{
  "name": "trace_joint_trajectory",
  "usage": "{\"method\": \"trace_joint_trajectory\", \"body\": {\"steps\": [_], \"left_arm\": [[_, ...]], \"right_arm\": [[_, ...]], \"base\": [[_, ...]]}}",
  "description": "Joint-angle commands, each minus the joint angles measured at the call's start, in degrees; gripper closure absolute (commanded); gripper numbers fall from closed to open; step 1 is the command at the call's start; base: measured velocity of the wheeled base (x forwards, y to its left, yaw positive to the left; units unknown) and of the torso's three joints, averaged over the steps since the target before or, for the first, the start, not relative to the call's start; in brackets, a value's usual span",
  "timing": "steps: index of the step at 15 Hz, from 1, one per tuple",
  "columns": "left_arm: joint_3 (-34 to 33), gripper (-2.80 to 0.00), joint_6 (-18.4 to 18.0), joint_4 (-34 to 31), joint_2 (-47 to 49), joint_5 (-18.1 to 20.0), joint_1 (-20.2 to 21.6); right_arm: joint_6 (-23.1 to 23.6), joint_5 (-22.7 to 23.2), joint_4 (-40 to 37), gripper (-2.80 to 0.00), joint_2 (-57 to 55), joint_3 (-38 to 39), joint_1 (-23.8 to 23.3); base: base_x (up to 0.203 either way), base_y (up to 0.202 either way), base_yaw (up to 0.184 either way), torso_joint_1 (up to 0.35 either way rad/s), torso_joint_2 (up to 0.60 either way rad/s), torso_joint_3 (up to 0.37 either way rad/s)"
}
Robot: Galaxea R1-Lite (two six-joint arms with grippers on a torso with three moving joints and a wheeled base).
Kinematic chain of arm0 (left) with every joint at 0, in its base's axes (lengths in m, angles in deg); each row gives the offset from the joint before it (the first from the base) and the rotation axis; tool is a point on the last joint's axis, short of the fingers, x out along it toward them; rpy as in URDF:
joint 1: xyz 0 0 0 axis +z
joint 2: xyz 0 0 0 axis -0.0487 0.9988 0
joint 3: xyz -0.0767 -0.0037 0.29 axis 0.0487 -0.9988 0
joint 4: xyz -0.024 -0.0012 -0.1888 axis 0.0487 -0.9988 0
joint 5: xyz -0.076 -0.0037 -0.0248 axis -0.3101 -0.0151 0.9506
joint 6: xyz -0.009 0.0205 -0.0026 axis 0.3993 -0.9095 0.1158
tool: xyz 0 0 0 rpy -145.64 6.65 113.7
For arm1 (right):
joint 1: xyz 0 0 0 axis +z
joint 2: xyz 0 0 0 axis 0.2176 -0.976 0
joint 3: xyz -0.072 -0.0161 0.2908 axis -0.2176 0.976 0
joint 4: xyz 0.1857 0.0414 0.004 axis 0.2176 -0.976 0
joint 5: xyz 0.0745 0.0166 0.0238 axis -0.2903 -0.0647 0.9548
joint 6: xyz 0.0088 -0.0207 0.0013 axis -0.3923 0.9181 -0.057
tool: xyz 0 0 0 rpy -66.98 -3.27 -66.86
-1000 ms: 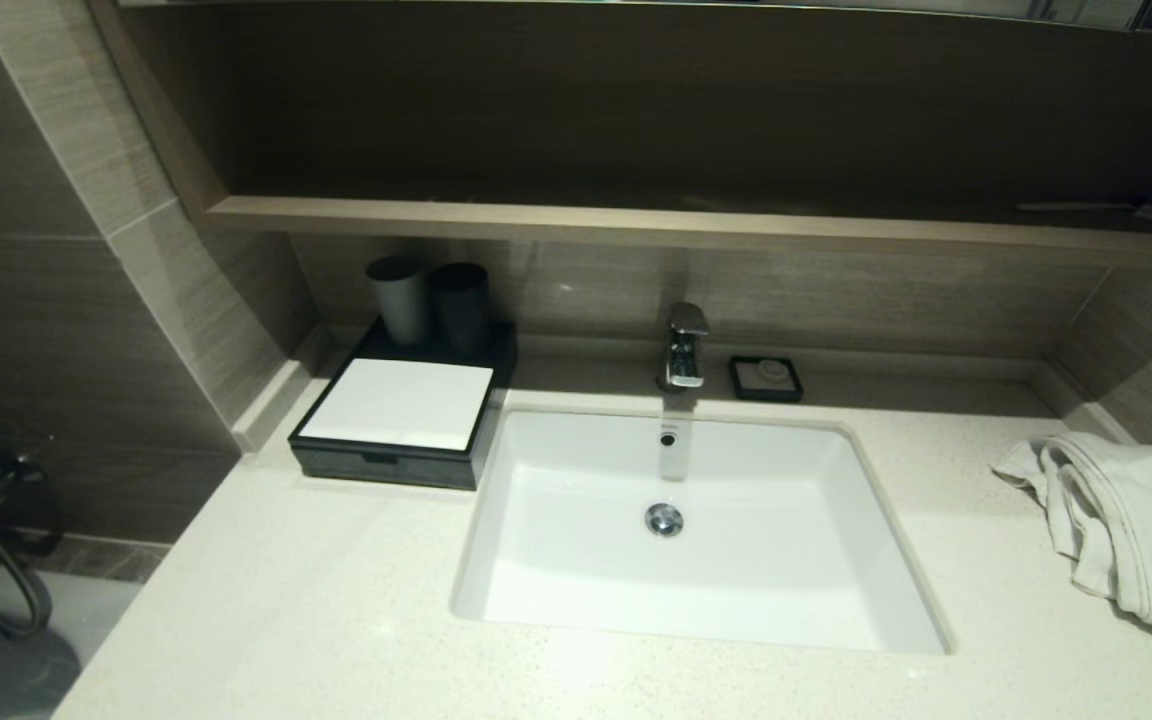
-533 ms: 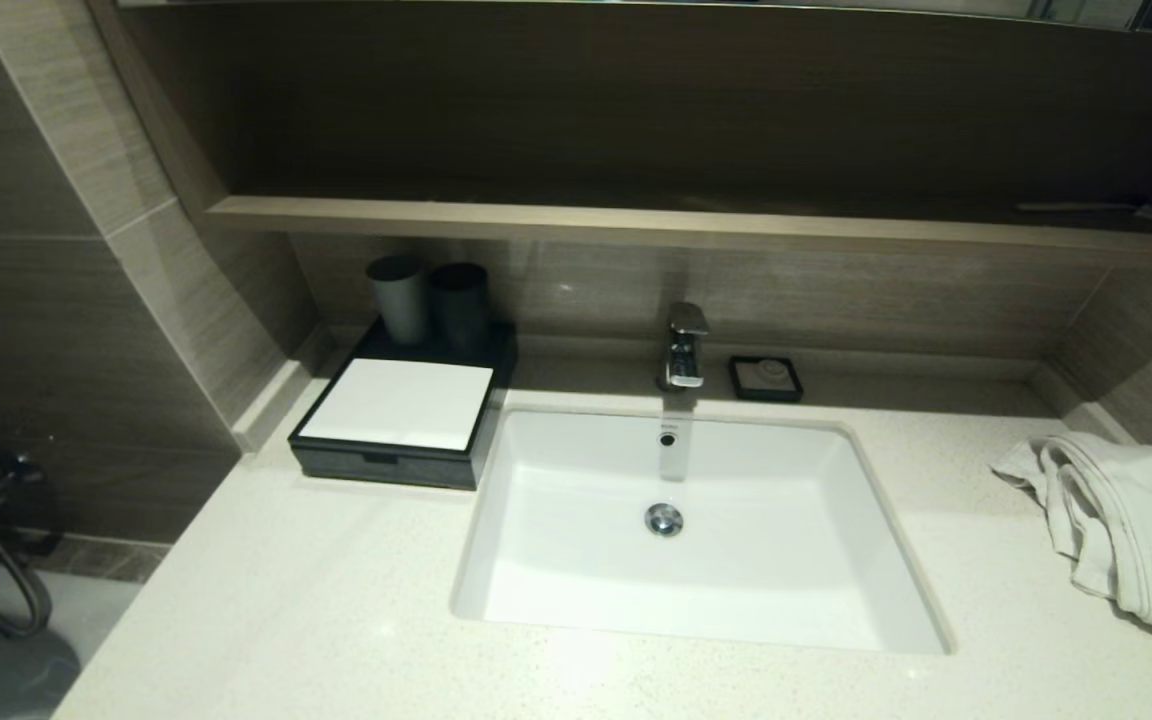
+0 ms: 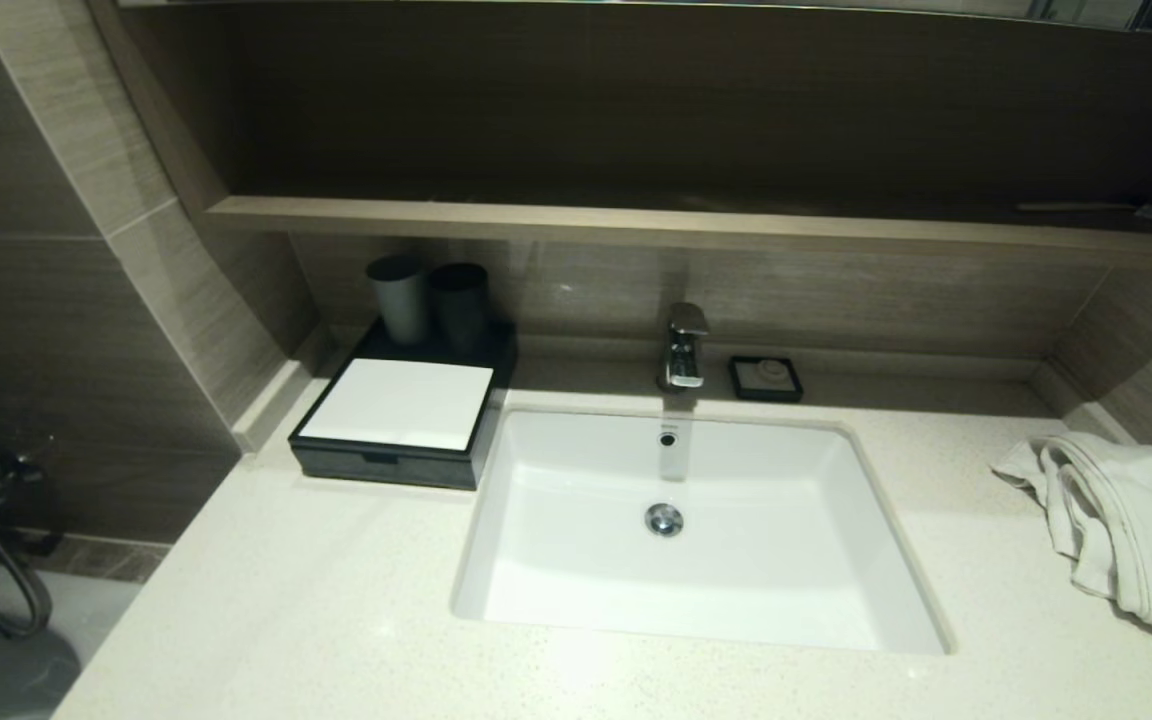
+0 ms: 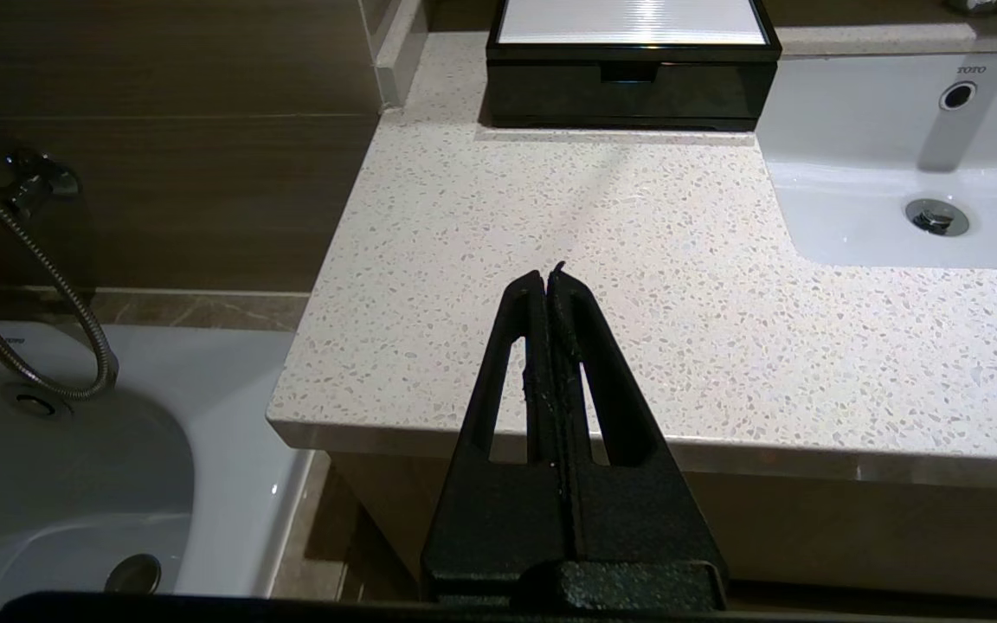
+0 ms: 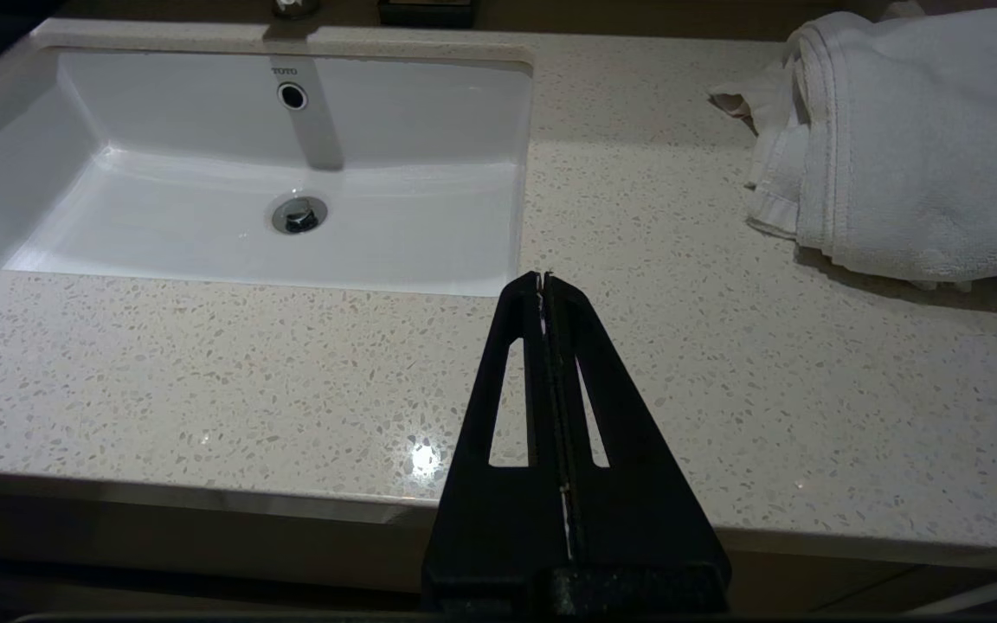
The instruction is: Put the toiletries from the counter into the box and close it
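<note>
Both our jaws are pressed together on nothing, left gripper [image 4: 552, 279] facing the shut box [image 4: 628, 73] ahead, right gripper [image 5: 543, 281] over counter [image 5: 204, 381]; no toiletries visible, so we judge the task finished.

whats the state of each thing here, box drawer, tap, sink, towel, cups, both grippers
box: drawer pushed in, shut
tap: no water running
sink: basin bare, no water standing in it
towel: crumpled on the counter
cups: upright, behind the box's white panel
left gripper: jaws shut, holding nothing
right gripper: jaws shut, holding nothing
</note>
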Motion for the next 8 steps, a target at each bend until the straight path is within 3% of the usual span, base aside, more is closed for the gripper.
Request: {"method": "trace_joint_trajectory", "body": {"steps": [1, 8], "left_arm": [[0.0, 0.00, 0.1, 0.0, 0.1, 0.0, 0.0], [0.0, 0.00, 0.8, -0.1, 0.1, -0.2, 0.0]], "right_arm": [[0.0, 0.0, 0.0, 0.00, 0.0, 0.0, 0.0], [0.0, 0.0, 0.0, 0.00, 0.0, 0.0, 0.0]], "base": [[0.000, 0.000, 0.000, 0.000, 0.00, 0.000], [0.000, 0.000, 0.000, 0.000, 0.00, 0.000]]}}
